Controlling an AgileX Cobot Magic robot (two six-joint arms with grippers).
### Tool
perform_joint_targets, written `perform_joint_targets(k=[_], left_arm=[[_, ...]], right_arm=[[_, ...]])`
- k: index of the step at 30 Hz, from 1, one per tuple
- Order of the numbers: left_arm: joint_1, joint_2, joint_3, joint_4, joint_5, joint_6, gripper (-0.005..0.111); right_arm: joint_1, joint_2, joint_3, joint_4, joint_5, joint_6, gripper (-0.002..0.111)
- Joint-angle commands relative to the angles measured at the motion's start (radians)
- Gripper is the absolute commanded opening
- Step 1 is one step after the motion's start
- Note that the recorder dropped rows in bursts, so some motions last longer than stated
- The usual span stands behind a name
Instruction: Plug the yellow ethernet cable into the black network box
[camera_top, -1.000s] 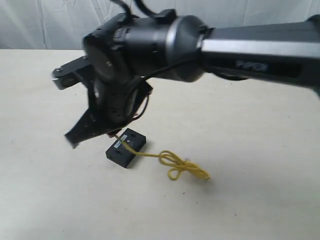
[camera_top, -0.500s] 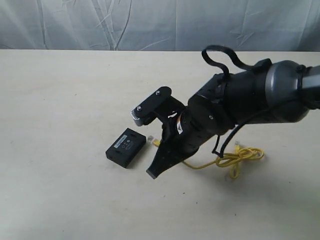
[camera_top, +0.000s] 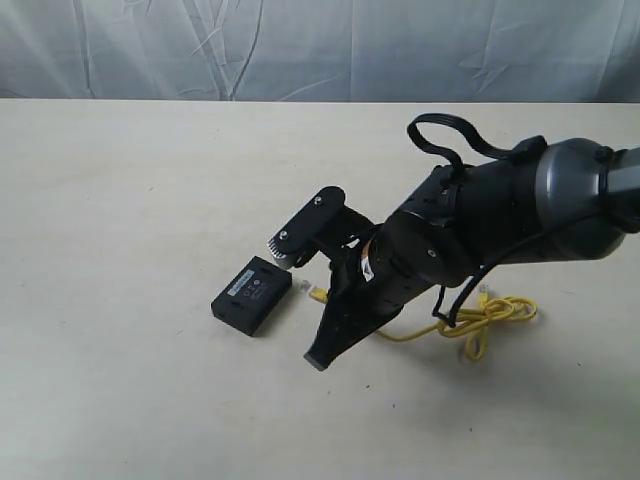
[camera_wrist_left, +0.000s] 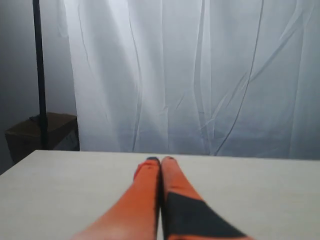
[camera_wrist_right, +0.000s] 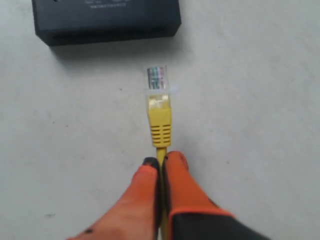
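The black network box (camera_top: 252, 295) lies flat on the table; its side wall faces the plug in the right wrist view (camera_wrist_right: 105, 20). My right gripper (camera_top: 330, 312) (camera_wrist_right: 161, 161) is shut on the yellow ethernet cable (camera_wrist_right: 160, 122), just behind its yellow boot. The clear plug (camera_wrist_right: 157, 79) (camera_top: 314, 293) points at the box and stops a short gap away. The rest of the cable trails right into a looped tangle (camera_top: 490, 315). My left gripper (camera_wrist_left: 160, 161) is shut with nothing in it. It hovers over the table and does not show in the exterior view.
The pale tabletop (camera_top: 120, 200) spreads around the box. A white curtain (camera_top: 300, 50) hangs behind the table's far edge. A dark pole (camera_wrist_left: 39, 75) and a dark box (camera_wrist_left: 42, 132) stand beyond the table's corner in the left wrist view.
A second ago the right arm was raised close to the camera, with the cable end over the box. It is now low, and plug and tangle have been drawn right of the box.
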Motion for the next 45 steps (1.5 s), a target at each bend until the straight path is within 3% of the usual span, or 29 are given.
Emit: perform_joint_targets(k=[1, 4, 10, 15, 22, 27, 32, 37, 45], left_arm=[[0.005, 0.060, -0.092, -0.033, 0.066, 0.000, 0.000], [0.005, 0.345, -0.291, 0.078, 0.148, 0.000, 0.000], [-0.006, 0.838, -0.534, 0.086, 0.235, 0.092, 0.000], [-0.097, 1.282, -0.699, -0.081, 0.310, 0.276, 0.000], [-0.244, 1.707, -0.951, -0.350, 0.419, 0.650, 0.000], [-0.252, 1.892, -1.110, -0.529, 0.571, 0.893, 0.000], [-0.258, 1.991, -1.205, -0.636, 0.716, 1.021, 0.000], [-0.265, 2.034, -1.212, -0.753, 0.756, 1.112, 0.000], [-0.265, 2.089, -1.212, -0.770, 0.834, 1.140, 0.000]], right_arm=[[0.000, -0.008, 0.006, -0.011, -0.061, -0.032, -0.001], [0.000, -0.008, 0.006, -0.011, -0.069, -0.036, -0.001], [0.000, -0.008, 0.006, -0.003, -0.018, -0.036, -0.001], [0.017, -0.008, 0.006, 0.017, -0.001, -0.036, -0.001], [0.079, 0.033, 0.006, -0.013, -0.015, -0.036, -0.001], [0.079, 0.091, 0.006, -0.013, -0.070, -0.036, -0.001], [0.082, 0.105, 0.004, -0.036, -0.116, -0.036, -0.001], [0.082, 0.111, 0.004, -0.056, -0.143, -0.036, -0.001], [0.082, 0.128, 0.004, -0.060, -0.199, -0.036, -0.001]])
